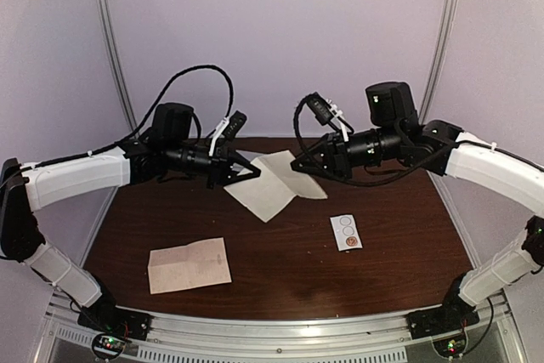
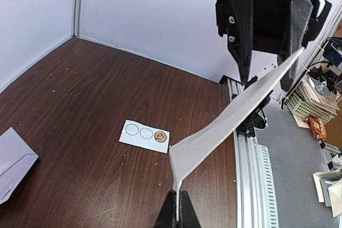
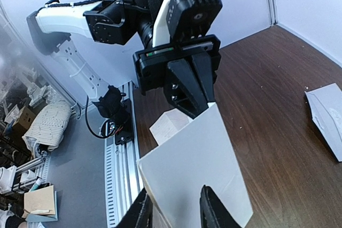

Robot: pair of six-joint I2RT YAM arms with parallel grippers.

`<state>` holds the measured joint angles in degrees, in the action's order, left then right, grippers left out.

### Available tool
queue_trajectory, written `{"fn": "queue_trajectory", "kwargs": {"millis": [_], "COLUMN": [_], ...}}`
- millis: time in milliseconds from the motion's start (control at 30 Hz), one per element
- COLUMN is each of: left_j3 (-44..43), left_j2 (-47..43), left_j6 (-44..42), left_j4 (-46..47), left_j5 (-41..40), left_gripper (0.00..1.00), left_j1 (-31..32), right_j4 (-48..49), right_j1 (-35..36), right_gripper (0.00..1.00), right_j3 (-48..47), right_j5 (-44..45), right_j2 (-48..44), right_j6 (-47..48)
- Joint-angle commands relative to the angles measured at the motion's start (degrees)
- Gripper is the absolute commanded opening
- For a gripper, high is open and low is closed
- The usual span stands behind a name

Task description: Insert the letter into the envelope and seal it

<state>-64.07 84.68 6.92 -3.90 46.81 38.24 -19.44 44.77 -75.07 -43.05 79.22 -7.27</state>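
The envelope hangs above the worktop, its long axis spanning the left gripper and right gripper, only the left clamped on it.

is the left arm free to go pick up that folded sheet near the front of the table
Probably not yet: the left gripper is shut on the envelope, which it alone holds in the air. The folded sheet lies uncovered, nothing on it.
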Motion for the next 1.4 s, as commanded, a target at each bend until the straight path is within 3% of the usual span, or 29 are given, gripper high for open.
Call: {"fn": "queue_trajectory", "kwargs": {"millis": [0,100,167,367,567,867,1067,1367], "left_j3": [1.0,1.05,1.06,1.22,1.32,1.14,1.14,1.14], "left_j2": [-1.7,-1.17,-0.94,-0.87,-1.33,-2.15,-2.24,-2.24], "left_j6": [1.77,2.02,2.2,2.49,2.4,1.4,1.04,0.81], "left_j4": [5.15,5.85,6.17,6.88,6.91,6.19,6.41,6.76], "left_j5": [-0.92,2.11,3.44,5.69,5.62,5.66,9.31,13.02], "left_gripper": [0.0,0.0,0.0,0.0,0.0,0.0,0.0,0.0], "left_j1": [-0.26,-0.36,-0.35,-0.36,-0.36,-0.36,-0.28,-0.12], "right_j4": [6.42,14.36,16.37,22.97,21.18,13.94,10.75,9.14], "right_j1": [1.45,2.38,3.02,4.11,4.7,4.32,3.07,3.05], "right_gripper": [0.36,0.52,0.57,0.71,0.78,0.81,0.82,0.71], "right_j3": [3.29,6.12,6.08,5.91,4.38,5.63,5.68,4.32], "right_j5": [-3.36,-6.05,-6.53,-8.69,-8.61,-1.96,0.7,-0.34], "right_j2": [-0.69,1.37,2.94,7.82,8.91,0.91,0.41,4.05], "right_j6": [-3.53,-7.27,-7.89,-10.28,-9.05,-5.56,-3.75,-2.42]}}
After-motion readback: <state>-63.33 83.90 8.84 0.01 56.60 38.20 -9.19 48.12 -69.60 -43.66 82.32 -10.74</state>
